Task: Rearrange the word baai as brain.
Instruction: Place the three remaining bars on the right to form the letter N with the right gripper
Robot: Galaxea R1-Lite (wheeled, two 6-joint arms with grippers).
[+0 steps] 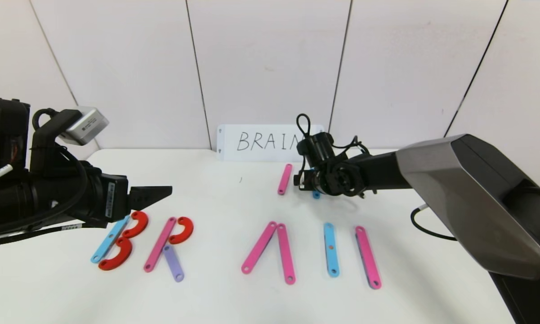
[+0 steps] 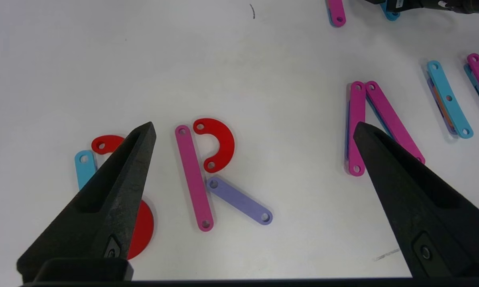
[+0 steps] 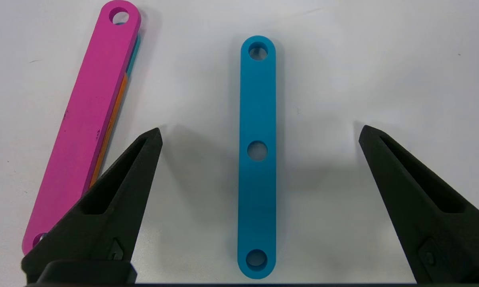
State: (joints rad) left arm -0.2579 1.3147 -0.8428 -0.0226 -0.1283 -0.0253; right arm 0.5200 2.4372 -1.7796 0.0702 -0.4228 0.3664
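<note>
The word lies in a row near the table's front. Its B is a light-blue strip [image 1: 110, 239] with two red arcs [image 1: 136, 224]. Its R is a pink strip [image 2: 193, 177], a red arc [image 2: 219, 143] and a purple strip [image 2: 239, 200]. Two pink strips [image 1: 272, 248] lean together, then come a light-blue strip [image 1: 331, 248] and a pink strip [image 1: 368, 256]. My left gripper [image 2: 254, 131] hovers open above the B and R, holding nothing. Farther back, my right gripper [image 3: 260, 131] is open, straddling a loose blue strip [image 3: 257, 191] without touching it. A stacked pink strip [image 3: 87, 123] lies beside it.
A white card [image 1: 265, 141] with handwritten BRAIN leans against the back wall behind the right gripper. The tabletop runs on below the letters. Bare tabletop [image 1: 225, 198] lies between the two arms.
</note>
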